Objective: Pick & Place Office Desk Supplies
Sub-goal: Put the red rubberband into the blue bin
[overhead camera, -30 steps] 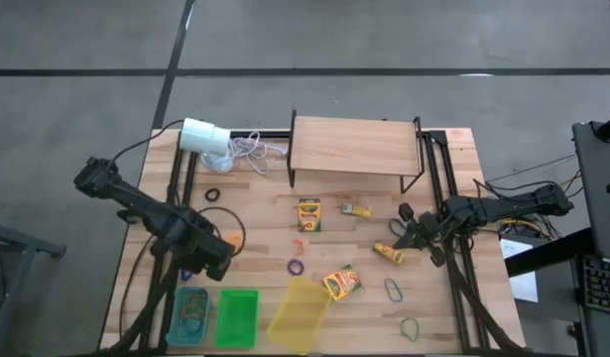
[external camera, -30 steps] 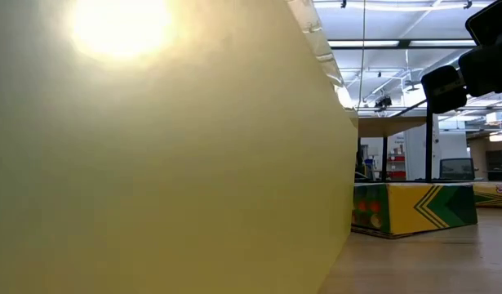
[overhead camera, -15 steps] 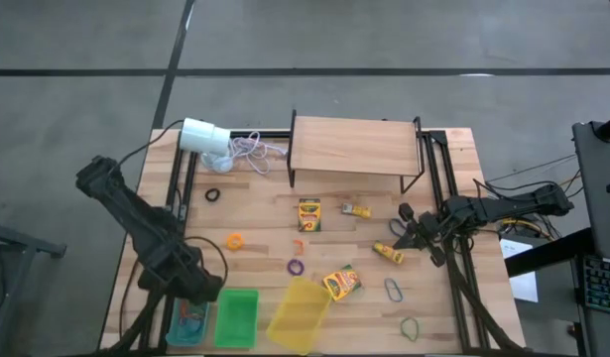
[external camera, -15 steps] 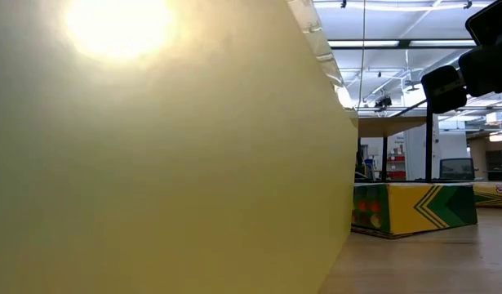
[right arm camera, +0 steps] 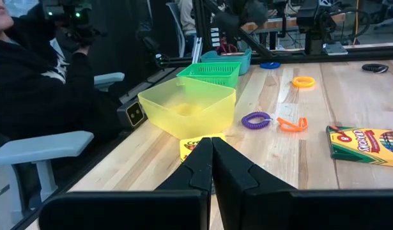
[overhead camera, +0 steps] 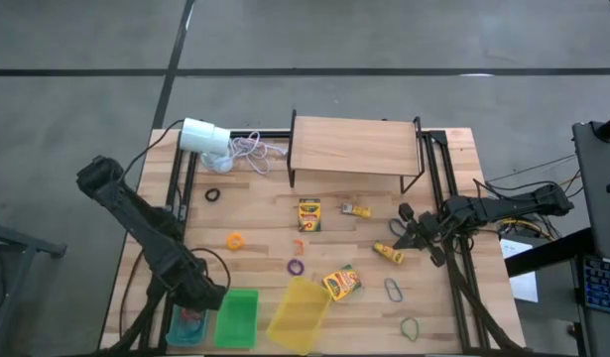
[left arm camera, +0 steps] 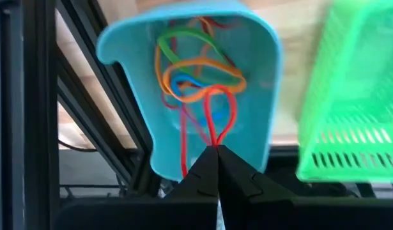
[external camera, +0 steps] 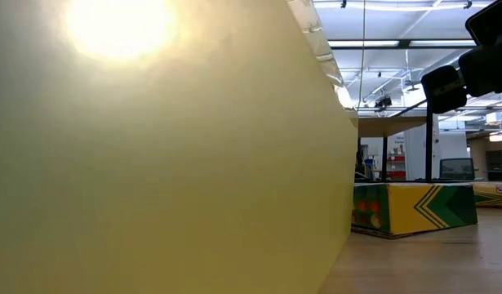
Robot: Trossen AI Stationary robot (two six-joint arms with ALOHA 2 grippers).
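Bright overhead light; low view glares, blurred.

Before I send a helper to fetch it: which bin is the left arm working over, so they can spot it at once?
Look along the table's near edge, where three bins stand in a row. It is the blue bin at the left end, beside the green bin, under the left gripper. It alone holds a tangle of rubber bands.
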